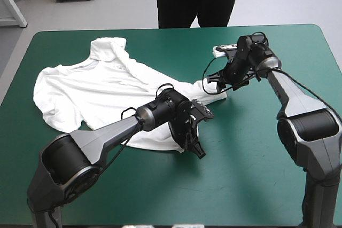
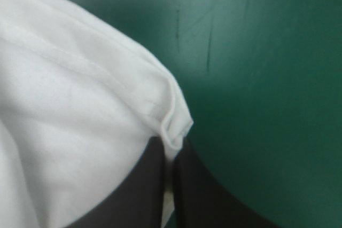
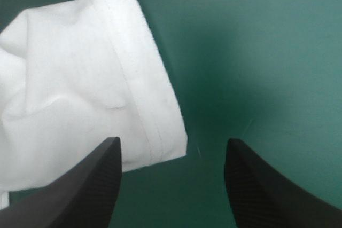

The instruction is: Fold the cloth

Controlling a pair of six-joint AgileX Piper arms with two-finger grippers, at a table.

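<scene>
Close to the near side of the table point(image 1: 256, 180), the left pincer point(image 1: 195, 147) is sitting low at the near edge of the T-shirt point(image 1: 101, 89). In the left wrist view this pincer point(image 2: 168, 153) is almost fully closed. Its two black fingers point(image 2: 139, 190) are pinching a small folded corner of the T-shirt point(image 2: 64, 132) between them. A stitched hem point(image 2: 101, 73) is running along the cloth up to that corner. The teal-green table point(image 2: 267, 78) is showing just beside it.

The T-shirt is lying spread out over the left half and the middle of the table. It is white and a bit wrinkly, and it is not folded yet. Its wide body is reaching toward the table's left edge.

Farther back and more to the right, the right pincer point(image 1: 214, 84) is hanging low by a sleeve point(image 1: 206, 90) of the T-shirt. In the right wrist view this pincer point(image 3: 172, 141) is standing about half open and is holding nothing. One black finger point(image 3: 80, 196) is sitting over the sleeve point(image 3: 107, 78). The other finger is sitting over the bare table point(image 3: 267, 52). The sleeve's end, with two lines of stitching, is lying between the fingers, closer to the first one.

Farthest away, another sleeve point(image 1: 109, 46) is poking toward the table's far edge.
</scene>
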